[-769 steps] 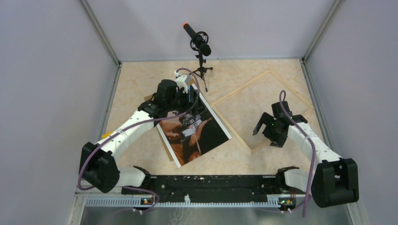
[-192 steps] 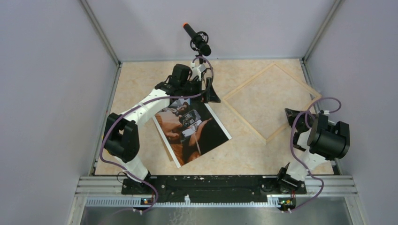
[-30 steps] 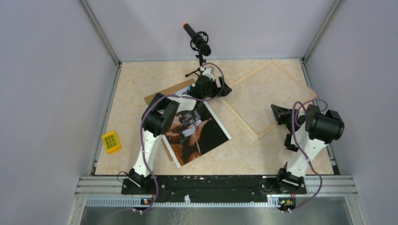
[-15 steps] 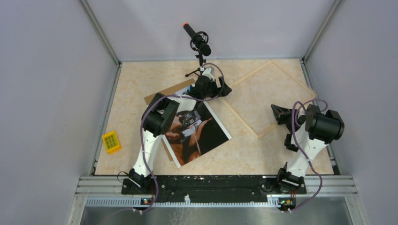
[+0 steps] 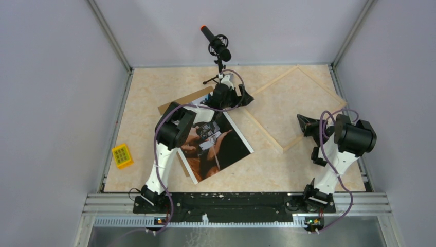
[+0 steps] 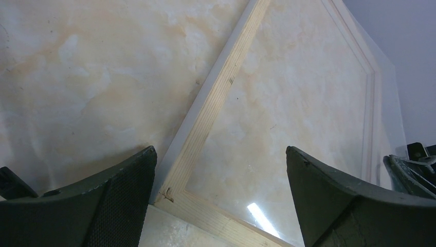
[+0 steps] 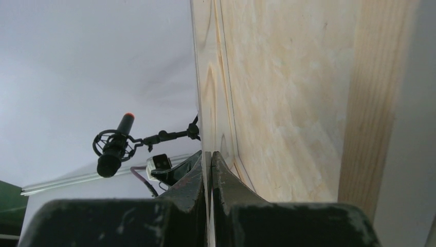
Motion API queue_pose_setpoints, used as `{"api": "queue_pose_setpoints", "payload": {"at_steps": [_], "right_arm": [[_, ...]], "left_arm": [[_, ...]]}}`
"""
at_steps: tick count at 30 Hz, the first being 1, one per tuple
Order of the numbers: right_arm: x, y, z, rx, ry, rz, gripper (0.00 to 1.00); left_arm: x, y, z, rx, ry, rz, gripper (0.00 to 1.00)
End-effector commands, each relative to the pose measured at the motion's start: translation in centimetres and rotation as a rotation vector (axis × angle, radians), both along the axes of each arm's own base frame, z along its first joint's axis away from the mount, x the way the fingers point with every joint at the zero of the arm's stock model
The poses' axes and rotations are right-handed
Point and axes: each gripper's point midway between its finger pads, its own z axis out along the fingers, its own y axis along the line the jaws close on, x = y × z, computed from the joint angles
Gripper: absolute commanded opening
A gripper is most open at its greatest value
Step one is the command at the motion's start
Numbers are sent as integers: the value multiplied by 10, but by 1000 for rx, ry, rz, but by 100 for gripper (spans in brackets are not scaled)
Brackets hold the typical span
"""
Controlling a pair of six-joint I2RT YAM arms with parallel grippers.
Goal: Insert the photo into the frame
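**A:** Entry one, the photo?
**B:** The photo (image 5: 216,141): a glossy print with a dark brown-and-black picture and a white margin. It lies face up on the tabletop (image 5: 149,87), left of centre and turned at an angle. It partly covers a brown board (image 5: 165,109). It is outside the frame, and neither claw holds it.

**A:** Entry two?
**B:** The frame (image 5: 263,129): a narrow pale wood border, set diamond-wise on the right half of the tabletop. Its left corner is just beside the photo's far corner.

**A:** Left claw?
**B:** The left claw (image 5: 243,98) is spread wide, low over that left corner. In its wrist view the frame's corner joint lies between the two dark fingers (image 6: 118,200). Nothing is gripped. Whether it touches the wood, I cannot tell.

**A:** Right claw?
**B:** The right claw (image 5: 302,122) is pressed together, pinching a thin edge on the frame's near-right side. Its wrist view shows the fingers (image 7: 193,180) meeting on that edge. Whether the edge is a clear pane or the wood lip, I cannot tell.

**A:** Sundries?
**B:** A microphone (image 5: 217,46) on a small stand at the far edge, and a yellow block (image 5: 122,155) near the left wall.
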Motion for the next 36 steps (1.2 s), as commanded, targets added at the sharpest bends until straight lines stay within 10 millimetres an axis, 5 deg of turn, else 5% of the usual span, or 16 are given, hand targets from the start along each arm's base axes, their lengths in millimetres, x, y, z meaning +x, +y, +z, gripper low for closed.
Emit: {"api": "queue_pose_setpoints", "payload": {"at_steps": [1, 18, 36], "right_arm": [[9, 5, 21, -44, -113, 11, 0], [12, 21, 4, -91, -99, 80, 0], [20, 4, -4, -250, -64, 98, 6]], "left_arm": [[-18, -14, -1, -43, 32, -63, 97], [-19, -13, -1, -33, 24, -64, 97], [-20, -11, -4, -27, 33, -64, 97]]}}
